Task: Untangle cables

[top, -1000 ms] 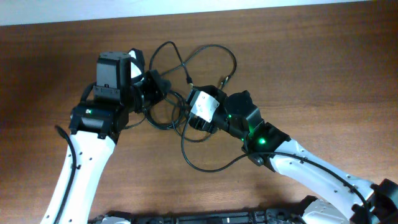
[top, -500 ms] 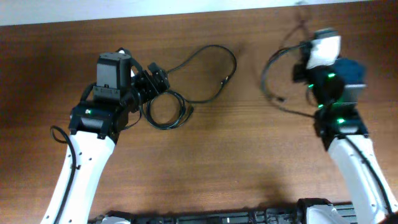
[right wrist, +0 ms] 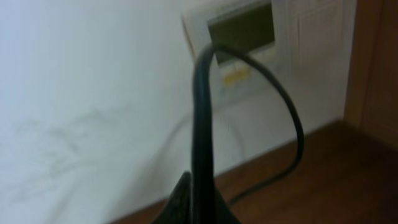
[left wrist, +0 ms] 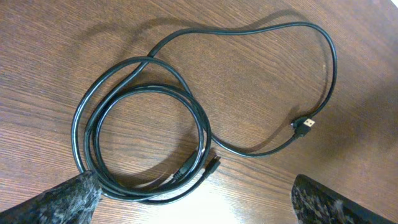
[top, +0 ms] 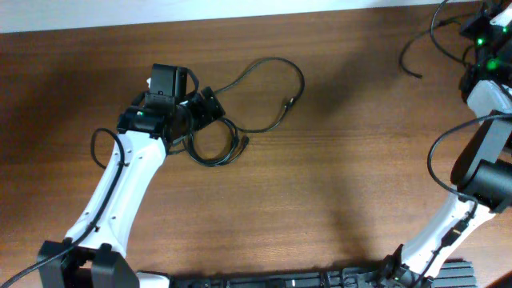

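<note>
Black cables [top: 213, 146] lie coiled on the wooden table, with one long strand looping out to a small plug [top: 290, 102]. In the left wrist view the coil [left wrist: 142, 140] sits just ahead of my left gripper [left wrist: 194, 190]. That gripper is open, its fingers clear of the coil, and the strand's plug [left wrist: 303, 126] lies apart. My left gripper [top: 202, 116] hovers at the coil's top. My right gripper [top: 474, 22] is at the far right back corner, shut on another cable [top: 416, 44] that dangles from it. This cable [right wrist: 202, 118] rises from between the right gripper [right wrist: 200, 208] fingers.
The table's back edge [top: 336, 11] meets a white wall just behind the right gripper. The right arm's own thick wire [top: 436, 160] loops beside its lower link. A dark base strip [top: 280, 280] runs along the front edge.
The right gripper pulled one cable out of the tangle and carried it from the middle to the far right back corner. The left gripper opened above the coil that stayed behind.
</note>
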Motion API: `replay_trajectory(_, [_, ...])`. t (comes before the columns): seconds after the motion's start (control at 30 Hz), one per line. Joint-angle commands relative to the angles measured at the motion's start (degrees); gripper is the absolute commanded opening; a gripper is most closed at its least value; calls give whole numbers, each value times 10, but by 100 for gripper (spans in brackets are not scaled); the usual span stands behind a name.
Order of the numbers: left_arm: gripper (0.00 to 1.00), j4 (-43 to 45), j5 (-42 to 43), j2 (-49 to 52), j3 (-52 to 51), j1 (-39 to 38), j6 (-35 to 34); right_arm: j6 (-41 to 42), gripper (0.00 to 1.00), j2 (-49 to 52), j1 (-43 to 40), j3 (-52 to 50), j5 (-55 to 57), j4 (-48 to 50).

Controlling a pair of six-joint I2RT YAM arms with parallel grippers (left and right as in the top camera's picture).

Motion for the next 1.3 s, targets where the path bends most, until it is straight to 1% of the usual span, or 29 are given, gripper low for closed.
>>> replay_trajectory(0.0, [99, 2, -6, 10, -3, 2, 9, 14, 38, 33, -7, 31, 12, -74])
replay_trajectory(0.03, [99, 4, -6, 11, -3, 1, 9, 14, 62, 33, -11, 31, 24, -133])
replay_trajectory(0.07, [99, 6, -6, 11, -3, 2, 9, 14, 93, 31, -16, 31, 21, -174])
replay_trajectory(0.1, [99, 5, -6, 11, -3, 2, 9, 14, 99, 25, -21, 31, 21, -217])
replay_trajectory(0.13, [99, 5, -6, 11, -3, 2, 9, 14, 99, 19, -24, 31, 21, -245])
replay_trajectory(0.2, [99, 5, -6, 11, -3, 1, 9, 14, 99, -17, -31, 31, 22, -344])
replay_trajectory(0.27, [99, 5, -5, 11, -3, 2, 9, 18, 99, -67, -30, 31, 52, -428])
replay_trajectory(0.3, [99, 6, -5, 11, -3, 2, 9, 75, 99, -98, -29, 31, 107, -490])
replay_trajectory(0.33, [99, 6, -5, 11, -3, 2, 9, 169, 99, -133, -29, 31, 173, -591])
replay_trajectory(0.37, [99, 6, -6, 11, -3, 2, 9, 214, 99, -149, -29, 31, 181, -644])
replay_trajectory(0.4, [99, 6, -7, 11, -3, 2, 9, 233, 99, -161, -25, 31, 165, -690])
replay_trajectory(0.43, [99, 8, -23, 11, -3, 2, 9, 228, 99, -169, -12, 31, 99, -735])
replay_trajectory(0.47, [99, 8, -47, 11, -3, 2, 8, 191, 99, -169, 1, 31, 26, -757])
replay_trajectory(0.5, [99, 8, -75, 11, -3, 5, -1, 85, 99, -169, 41, 22, -101, -766])
replay_trajectory(0.53, [99, 6, -82, 11, -3, 11, -2, 17, 99, -169, 87, 15, -149, -767])
replay_trajectory(0.6, [99, 3, -93, 11, -3, 29, -5, -56, 99, -169, 177, 3, -146, -768])
replay_trajectory(0.63, [99, 3, -94, 11, -3, 40, -4, -64, 99, -168, 214, 2, -134, -768])
replay_trajectory(0.67, [99, 0, -94, 11, -3, 58, -1, -64, 99, -165, 276, 2, -127, -767])
replay_trajectory(0.7, [99, 0, -94, 11, -3, 68, 24, -64, 99, -161, 316, 2, -129, -765])
replay_trajectory(0.73, [100, 1, -94, 15, -3, 73, 88, -64, 99, -153, 364, 2, -126, -762])
replay_trajectory(0.77, [95, 0, -87, 24, -3, 73, 165, -64, 99, -148, 402, 2, -126, -761])
replay_trajectory(0.8, [93, -1, -76, 30, -3, 71, 206, -61, 99, -143, 426, 2, -117, -762])
replay_trajectory(0.83, [77, -5, -75, 48, -3, 71, 226, -56, 99, -139, 455, 2, -90, -763])
replay_trajectory(0.87, [69, -5, -76, 73, -3, 71, 226, -40, 99, -138, 471, 2, -55, -763])
replay_trajectory(1.0, [58, 8, -74, 154, -3, 71, 230, -31, 99, -138, 472, 2, -47, -764])
replay_trajectory(1.07, [58, 22, -45, 185, -3, 71, 261, -31, 99, -138, 472, 2, -47, -764])
replay_trajectory(1.1, [54, 30, -42, 197, -3, 71, 263, -32, 99, -138, 472, 2, -47, -763])
replay_trajectory(1.17, [36, 48, -54, 211, -3, 71, 263, -32, 99, -138, 472, 2, -47, -763])
replay_trajectory(1.27, [25, 64, -55, 214, -3, 71, 262, -32, 99, -138, 472, 2, -47, -763])
